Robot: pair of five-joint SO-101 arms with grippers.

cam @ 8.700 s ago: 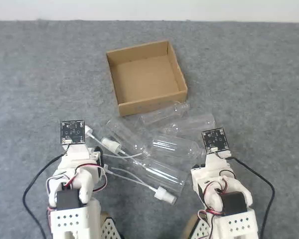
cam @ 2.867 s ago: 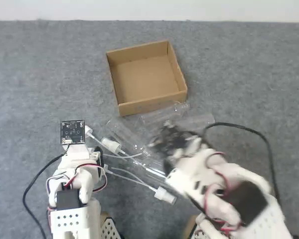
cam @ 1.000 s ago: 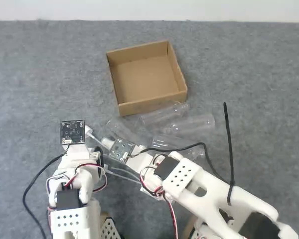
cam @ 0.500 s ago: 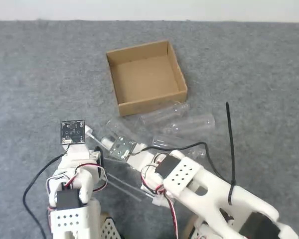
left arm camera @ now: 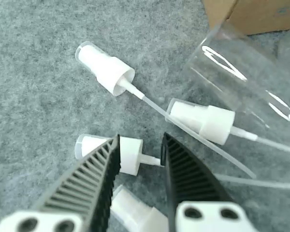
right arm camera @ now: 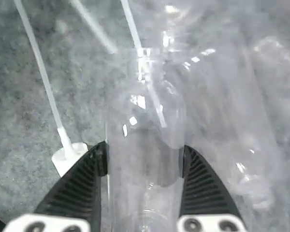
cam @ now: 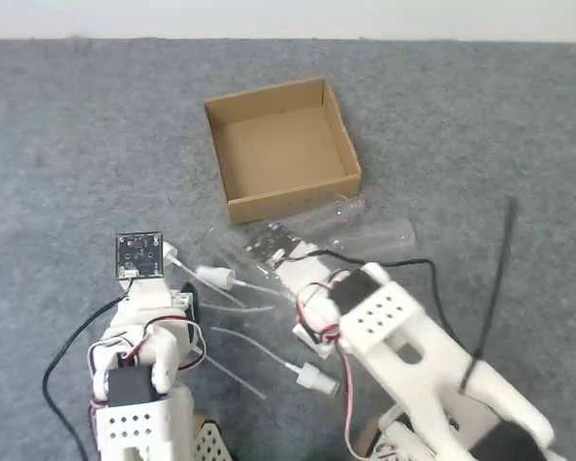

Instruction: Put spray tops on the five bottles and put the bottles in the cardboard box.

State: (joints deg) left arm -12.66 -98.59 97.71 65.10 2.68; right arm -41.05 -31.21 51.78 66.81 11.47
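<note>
Two fingers of the right gripper are pinching a clear plastic bottle across its body, probably steadying it for capping. The left gripper is hanging, fingers spread, over a white spray top on the grey worktop, ready to pick it; the brown cardboard box is sitting just beyond.

Grey carpet runs back to a pale wall under even light.

The open cardboard box sits upright. Clear bottles lie beside its front wall, white spray tops farther off.
</note>
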